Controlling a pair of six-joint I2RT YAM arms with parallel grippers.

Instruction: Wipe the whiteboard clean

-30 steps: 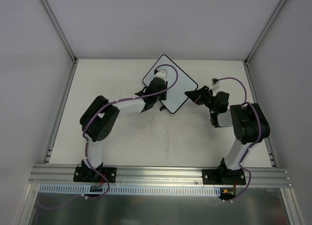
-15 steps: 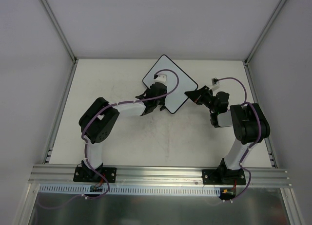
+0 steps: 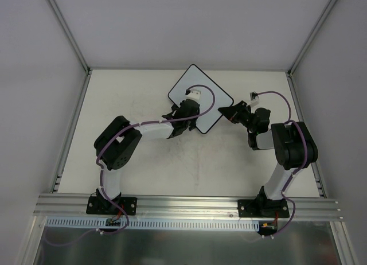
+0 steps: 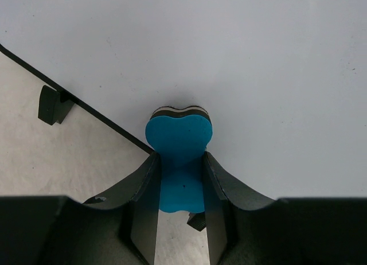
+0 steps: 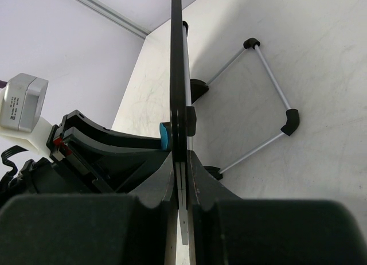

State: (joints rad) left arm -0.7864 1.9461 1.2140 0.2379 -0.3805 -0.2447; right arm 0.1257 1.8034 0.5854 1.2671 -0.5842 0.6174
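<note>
The whiteboard (image 3: 202,81) is a white board with a thin black rim, turned like a diamond at the back of the table. My left gripper (image 3: 184,108) is over its near-left part, shut on a blue eraser (image 4: 179,140). The eraser's tip presses on the white face (image 4: 258,64) close to the black rim, and a black tab (image 4: 54,104) shows on that edge. My right gripper (image 3: 229,113) is shut on the board's right corner. In the right wrist view the whiteboard (image 5: 178,76) is edge-on between the fingers (image 5: 200,179), with the eraser (image 5: 164,136) on its left side.
A wire stand (image 5: 269,104) with black ends sticks out behind the board onto the beige tabletop (image 3: 189,162). Grey walls (image 3: 34,76) enclose the table on three sides. An aluminium rail (image 3: 189,205) carries both arm bases at the near edge.
My left gripper has slid the eraser a little to the right and nearer across the board. The right gripper and the board have stayed put.
</note>
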